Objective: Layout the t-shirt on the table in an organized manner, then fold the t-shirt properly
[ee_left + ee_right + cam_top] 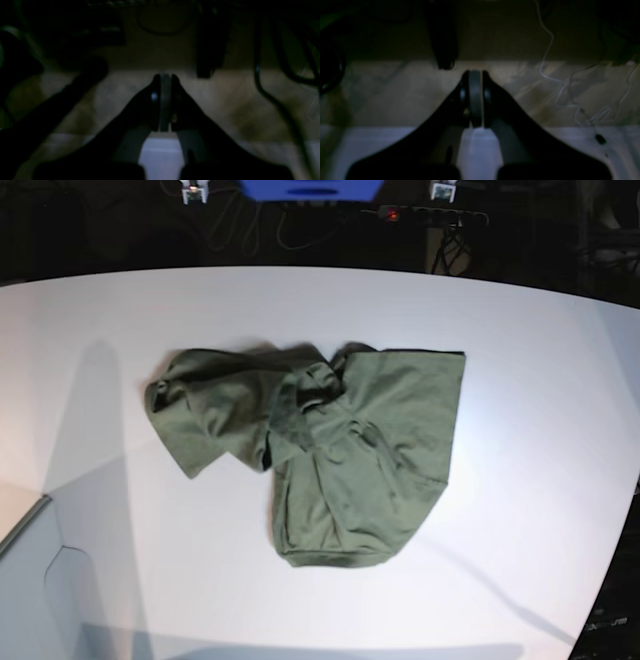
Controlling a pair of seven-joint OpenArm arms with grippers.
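- Both claws come first in the wrist views: the left gripper [165, 100] and the right gripper [476, 97] each have their jaws pressed together on nothing, hanging past the table's near edge over a dim floor.
- Only the tips of both grippers show at the top edge of the base view.
- Beyond them, the t-shirt [340, 450] lies crumpled near the middle of the table [540, 360], its left part bunched and twisted, its right part flatter.
- To lay it out well, I judge each claw should pinch a separate outer edge and draw apart, not grab the bunched middle.
- No containers appear anywhere.
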